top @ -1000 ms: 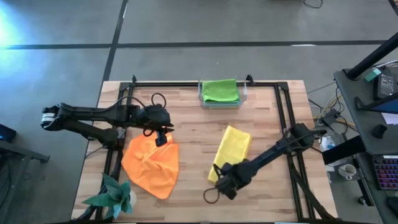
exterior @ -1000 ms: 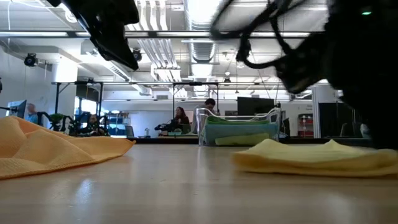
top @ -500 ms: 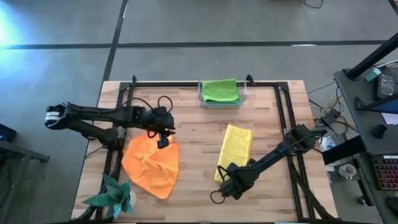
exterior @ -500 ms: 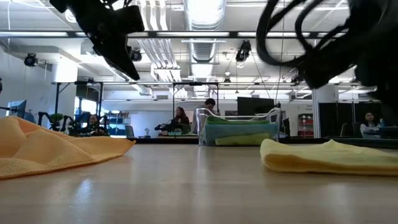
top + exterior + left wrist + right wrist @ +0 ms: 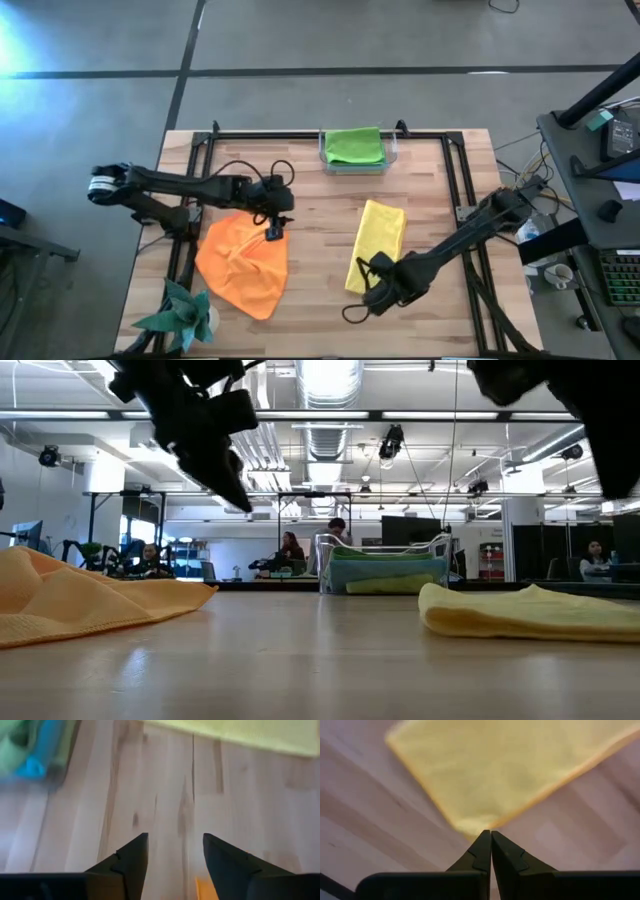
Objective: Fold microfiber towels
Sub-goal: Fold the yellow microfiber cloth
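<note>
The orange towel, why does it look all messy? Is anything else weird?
The orange microfiber towel lies crumpled and bunched at the table's front left, not yet folded. The yellow microfiber towel lies neatly folded beside it, and a lime green microfiber towel sits folded in its bin. Nothing spilled.

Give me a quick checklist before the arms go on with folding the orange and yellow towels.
1. Left tool open and empty, at the orange towel's upper right corner: ok.
2. Right tool open for a grasp: not ok; its fingers are shut and hold nothing, just short of the yellow towel.
3. Yellow towel folded flat: ok, it lies as a narrow strip.
4. Orange towel spread flat: not ok, it lies rumpled.
5. Bin with the green towel apart from both arms: ok.
6. Teal ornament touching the orange towel: cannot tell.
</note>
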Tool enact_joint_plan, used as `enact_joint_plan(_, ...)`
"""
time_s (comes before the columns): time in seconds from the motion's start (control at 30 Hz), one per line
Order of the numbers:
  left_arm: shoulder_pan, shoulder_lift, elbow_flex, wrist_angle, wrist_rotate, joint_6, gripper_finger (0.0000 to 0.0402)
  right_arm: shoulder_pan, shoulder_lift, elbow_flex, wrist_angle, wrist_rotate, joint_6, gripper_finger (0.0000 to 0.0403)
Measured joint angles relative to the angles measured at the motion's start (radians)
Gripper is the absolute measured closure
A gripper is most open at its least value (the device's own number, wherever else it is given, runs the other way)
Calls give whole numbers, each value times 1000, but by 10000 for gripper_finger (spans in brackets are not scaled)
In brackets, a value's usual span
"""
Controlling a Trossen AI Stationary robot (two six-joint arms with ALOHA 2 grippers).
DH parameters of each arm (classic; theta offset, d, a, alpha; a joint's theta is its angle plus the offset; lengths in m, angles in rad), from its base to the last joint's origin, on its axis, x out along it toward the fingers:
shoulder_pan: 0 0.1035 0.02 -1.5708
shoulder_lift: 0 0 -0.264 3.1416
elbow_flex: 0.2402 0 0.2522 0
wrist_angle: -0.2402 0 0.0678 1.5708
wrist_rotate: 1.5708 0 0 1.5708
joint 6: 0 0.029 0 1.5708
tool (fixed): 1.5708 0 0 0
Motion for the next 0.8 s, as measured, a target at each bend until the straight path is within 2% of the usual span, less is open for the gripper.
enact_joint_plan(0.37,-10,126,34,295,3,69,226,-2,-201,-65,-97,179,172,394)
enact_joint_plan(0.8,-25,353,205,422,9,110,226,-2,-383,-242,-107,199,191,394)
